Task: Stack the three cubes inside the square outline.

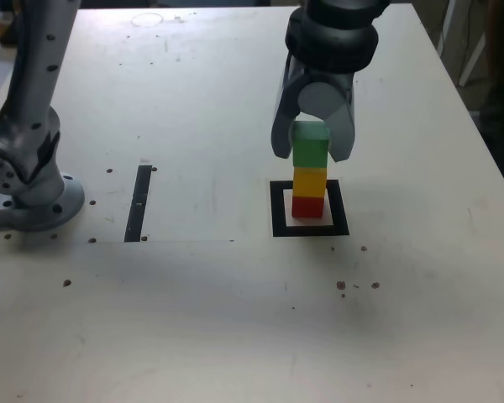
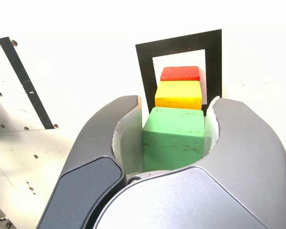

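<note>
The worktop (image 1: pixel 193 319) carries a square outline (image 1: pixel 279 210) of black tape with a pale centre, lying nearer the right edge of the worktop than the left edge, as the exterior view shows them. Inside that frame sits the red cube (image 1: pixel 307 207), with the yellow cube (image 1: pixel 310 182) on top of it. The green cube (image 1: pixel 311 144) is highest of the three, directly above the yellow one; I cannot tell whether the two touch fully or a slight gap lies between them.

The tool (image 1: pixel 312 158) is narrow, closed on the green cube, with its two curved fingers on opposite sides of the block. It reaches down over the column from the far edge of the worktop in the exterior view. In the wrist view the green cube fills the space between the pale pads (image 2: pixel 129 138), and the yellow and red cubes show beyond it.

A straight black tape strip (image 1: pixel 139 204) lies well apart from the outline, towards the left edge of the worktop in the exterior view. The round arm base (image 1: pixel 46 206) stands further towards that same edge
</note>
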### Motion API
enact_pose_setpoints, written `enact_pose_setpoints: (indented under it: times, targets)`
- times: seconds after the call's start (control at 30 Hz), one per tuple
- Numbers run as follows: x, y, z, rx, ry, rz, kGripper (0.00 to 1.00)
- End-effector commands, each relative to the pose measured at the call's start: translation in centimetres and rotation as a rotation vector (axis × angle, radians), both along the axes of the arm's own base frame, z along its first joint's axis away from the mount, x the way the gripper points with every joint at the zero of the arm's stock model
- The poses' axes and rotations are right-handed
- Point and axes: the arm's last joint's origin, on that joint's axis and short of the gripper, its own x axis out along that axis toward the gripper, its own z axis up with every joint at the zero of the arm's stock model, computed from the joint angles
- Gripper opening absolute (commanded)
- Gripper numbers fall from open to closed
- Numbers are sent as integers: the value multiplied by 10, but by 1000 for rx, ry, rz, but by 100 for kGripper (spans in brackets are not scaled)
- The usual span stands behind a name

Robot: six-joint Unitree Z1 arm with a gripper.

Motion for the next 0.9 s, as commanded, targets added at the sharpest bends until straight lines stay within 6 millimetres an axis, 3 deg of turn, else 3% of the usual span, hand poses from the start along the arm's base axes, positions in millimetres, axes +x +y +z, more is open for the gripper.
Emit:
enact_pose_setpoints:
  times: [0.0, 0.1, 0.17, 0.6, 0.87]
  targets:
    - [2, -1, -2, -2, -1, -8, 56]
    - [2, -1, -4, -3, 0, -18, 87]
    - [2, -1, -5, -3, 3, -20, 96]
    - [-4, 0, 0, 8, -4, -22, 99]
    - [-30, 4, 25, 31, -45, -21, 99]
